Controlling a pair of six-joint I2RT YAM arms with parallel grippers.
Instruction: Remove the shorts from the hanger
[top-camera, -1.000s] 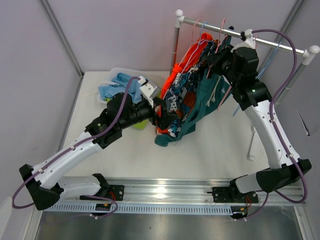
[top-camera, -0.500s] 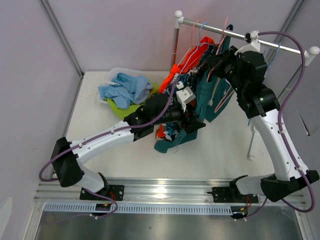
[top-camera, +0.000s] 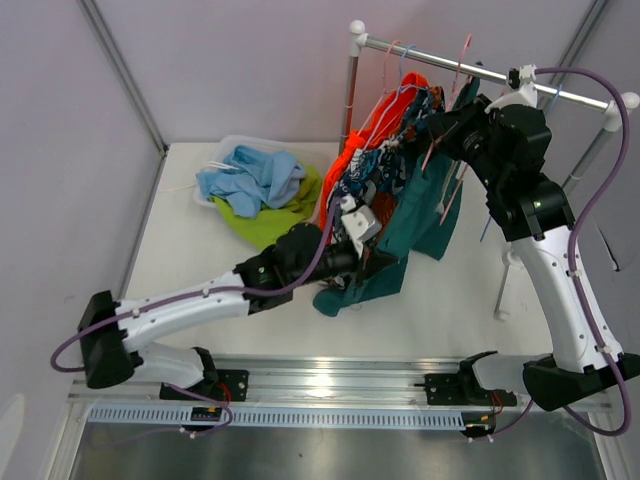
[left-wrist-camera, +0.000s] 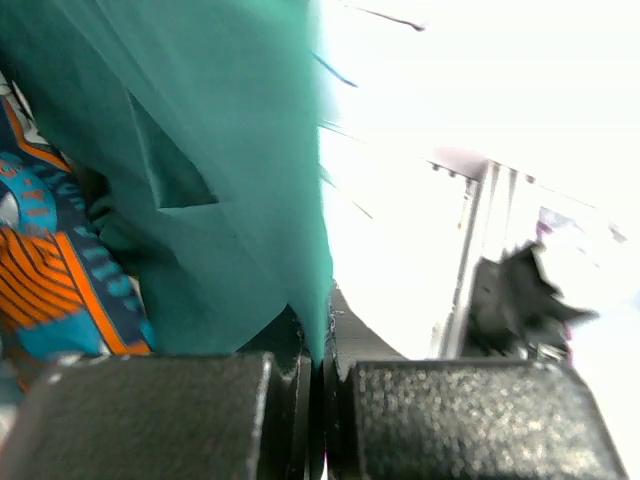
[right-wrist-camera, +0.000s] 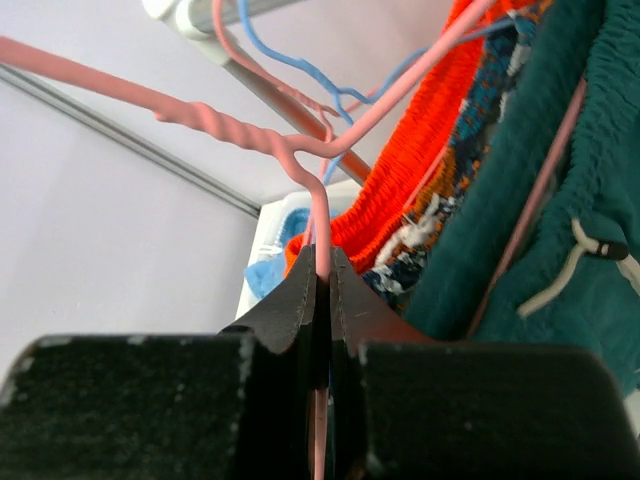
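Dark teal shorts (top-camera: 415, 215) hang from a pink hanger (top-camera: 462, 55) on the rack's rail (top-camera: 420, 52), beside printed shorts (top-camera: 362, 180) and orange shorts (top-camera: 378, 120). My left gripper (top-camera: 385, 262) is in front of the hanging clothes. In the left wrist view it (left-wrist-camera: 322, 350) is shut on the lower edge of the dark teal shorts (left-wrist-camera: 220, 150). My right gripper (top-camera: 440, 125) is up by the rail. It (right-wrist-camera: 322, 265) is shut on the pink hanger's wire (right-wrist-camera: 230, 125). Light blue shorts (top-camera: 250, 175) and lime green shorts (top-camera: 268, 222) lie in the white bin.
A white bin (top-camera: 232, 145) sits at the back left, partly under the loose shorts. The rack's left post (top-camera: 352, 90) and right leg (top-camera: 503, 290) stand on the table. A blue hanger (right-wrist-camera: 290, 75) hangs on the rail too.
My left arm swung from the left of the clothes to the front of them, and its gripper closed on the dark teal shorts' edge. My right gripper shifted right with the pink hanger.
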